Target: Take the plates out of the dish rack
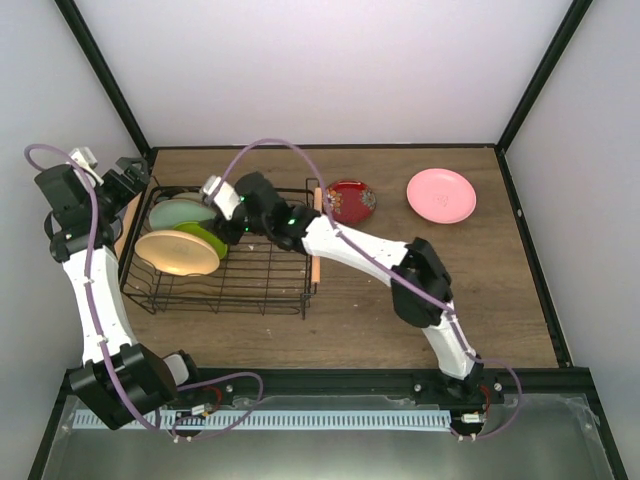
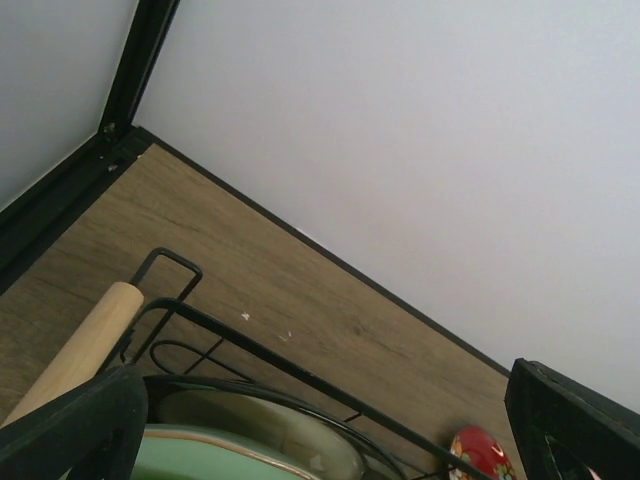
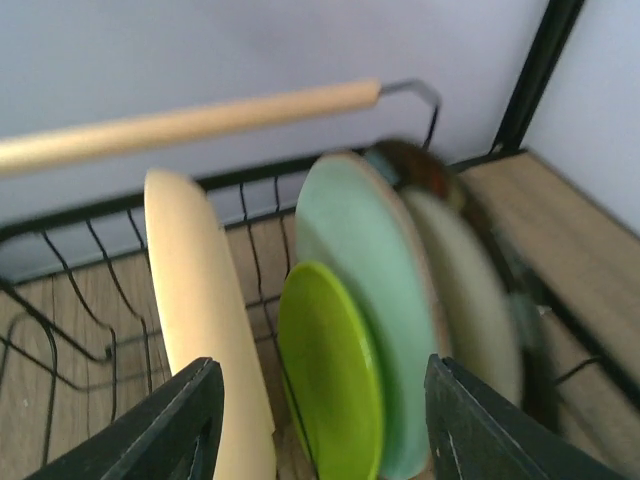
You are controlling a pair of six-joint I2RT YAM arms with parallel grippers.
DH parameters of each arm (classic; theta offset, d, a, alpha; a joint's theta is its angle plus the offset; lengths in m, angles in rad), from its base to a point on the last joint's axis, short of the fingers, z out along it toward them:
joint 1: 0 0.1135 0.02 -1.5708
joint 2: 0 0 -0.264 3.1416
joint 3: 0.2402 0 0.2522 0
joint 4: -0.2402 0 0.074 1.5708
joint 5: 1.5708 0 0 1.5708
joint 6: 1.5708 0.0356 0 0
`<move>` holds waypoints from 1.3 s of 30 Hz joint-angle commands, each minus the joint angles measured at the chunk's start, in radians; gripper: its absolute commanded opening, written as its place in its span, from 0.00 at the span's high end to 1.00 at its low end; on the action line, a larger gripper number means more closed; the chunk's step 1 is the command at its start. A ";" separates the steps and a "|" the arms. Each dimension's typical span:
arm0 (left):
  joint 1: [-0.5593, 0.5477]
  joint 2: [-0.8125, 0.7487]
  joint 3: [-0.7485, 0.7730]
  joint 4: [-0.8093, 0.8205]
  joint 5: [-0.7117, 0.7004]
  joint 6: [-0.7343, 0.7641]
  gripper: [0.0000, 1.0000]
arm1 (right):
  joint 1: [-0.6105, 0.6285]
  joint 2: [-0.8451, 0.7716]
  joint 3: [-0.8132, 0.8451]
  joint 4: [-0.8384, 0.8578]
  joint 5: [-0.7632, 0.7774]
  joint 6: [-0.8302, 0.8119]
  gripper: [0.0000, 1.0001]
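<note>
Left arm is standing at the rack's left end, left gripper hanging above the rim, fingers spread wide and gripping nothing. Dish rack is sitting on the left half of the wooden table: a black wire basket, rectangular, with a slotted wire floor and two pale wooden rod handles, one on the left side and one on the right. Five plates are standing on edge in the rack's left portion, leaning together. Going by the right wrist view, left to right: yellow-orange plate, matte, the broadest face in the top view; lime green plate, the smallest, tucked against the next; pale mint plate, glossy; then beige plate, and behind it a dark plate, blurred, nearest the far end wall. Right arm is reaching across from the right base, right gripper hovering over the rack and pointing at the standing plates, fingers held apart with no plate pinched; the lime green and mint ones are showing in the gap ahead of them. Right of the rack, two plates are lying flat on the table: dark red patterned plate just beside the right handle, and pink plate further right, apart from it. Count: seven plates, five racked, two out.
</note>
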 commanded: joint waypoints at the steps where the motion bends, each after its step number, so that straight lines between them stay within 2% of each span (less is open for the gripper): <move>1: 0.004 -0.007 0.022 -0.015 -0.051 -0.020 0.00 | 0.023 0.063 0.097 0.015 -0.022 -0.065 0.43; 10: 0.004 -0.018 -0.013 -0.014 -0.031 -0.036 0.00 | 0.040 0.138 0.160 0.014 -0.065 -0.044 0.42; 32: 0.005 -0.029 -0.025 -0.012 -0.010 -0.033 0.00 | 0.067 0.210 0.162 0.011 -0.220 -0.024 0.37; 36: 0.004 -0.032 -0.026 -0.016 -0.007 -0.032 0.00 | 0.073 0.226 0.159 0.014 -0.210 -0.027 0.41; 39: 0.004 -0.035 -0.027 -0.016 -0.004 -0.032 0.00 | 0.077 0.229 0.156 0.016 -0.188 -0.031 0.51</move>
